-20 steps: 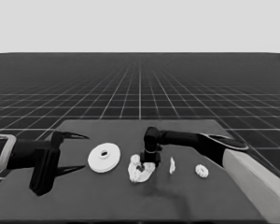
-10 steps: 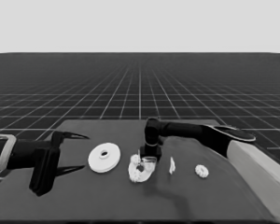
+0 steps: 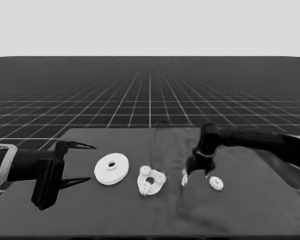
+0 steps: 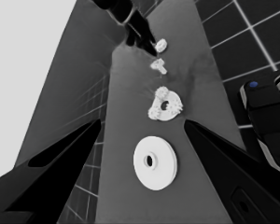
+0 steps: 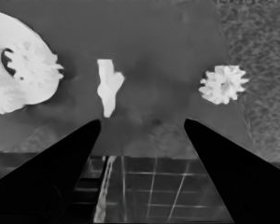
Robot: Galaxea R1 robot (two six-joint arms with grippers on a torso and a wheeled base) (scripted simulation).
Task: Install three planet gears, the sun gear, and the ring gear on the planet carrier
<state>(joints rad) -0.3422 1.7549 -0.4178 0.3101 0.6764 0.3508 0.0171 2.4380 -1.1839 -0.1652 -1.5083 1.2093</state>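
The dark, matte tabletop (image 3: 115,215) stands on a floor of pale grid lines that run to the horizon under a blank pale band; at its left end the left pincer (image 3: 85,162) waits over the surface, its two long black fingers spread apart and holding nothing; just beside it lies the larger round white part with a small dark centre hole (image 3: 111,168), flat, with bare surface all round it; next, near the middle, the smaller round white part (image 3: 151,181) carries small white toothed gears (image 4: 164,94) on its face, though how many cannot be told; a thin white piece (image 5: 108,86) lies just beyond it, apart from it; the right pincer (image 3: 196,167) hangs low between that piece and a lone small white toothed gear (image 3: 216,183), its fingers parted and touching neither; that gear lies well back from the tabletop's near edge, and to its right the surface runs open to the right edge.
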